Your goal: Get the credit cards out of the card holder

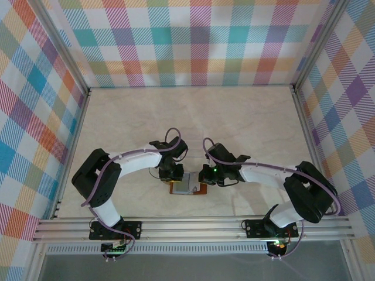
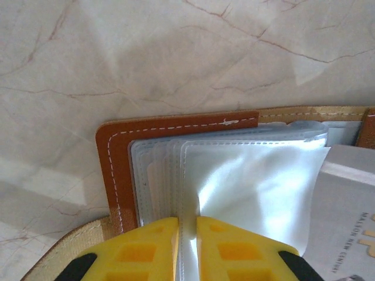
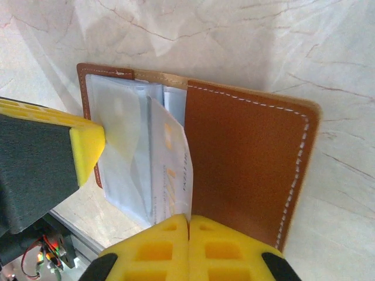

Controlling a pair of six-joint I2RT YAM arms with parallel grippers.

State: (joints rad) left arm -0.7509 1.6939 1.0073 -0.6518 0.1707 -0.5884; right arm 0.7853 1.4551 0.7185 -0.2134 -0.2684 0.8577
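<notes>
Yellow fingertips (image 2: 146,249) of the left jaws sit right up against the lens, slightly apart and pressing down on a clear plastic sleeve (image 2: 252,181). That pins the leaf so the stack of pockets cannot lift or slide. Beneath it the card holder (image 2: 117,158) lies spread open and flat on the marbled worktop (image 2: 146,58), close to the near edge between the two arms. Its brown stitched border frames the sleeves.

On the other side the right jaws are shut tight. Their fingertips (image 3: 158,249) meet on what looks to be the lower edge of a credit card (image 3: 171,175), a pale one with orange print, just beside the brown leather cover (image 3: 246,170).

I read the arrangement as hold-and-pull: one arm anchors the pouch while the other takes the card, because so light a wallet would otherwise drag along the smooth stone. The card's far end seems tucked in among the sleeves, so the extraction looks begun but not finished. Whether more cards sit in the other pockets I cannot tell, as the film is too cloudy.

The next move would call for a straight draw along the pocket's mouth. A sideways tug could buckle the thin film or slip the card out of such a narrow pinch.
</notes>
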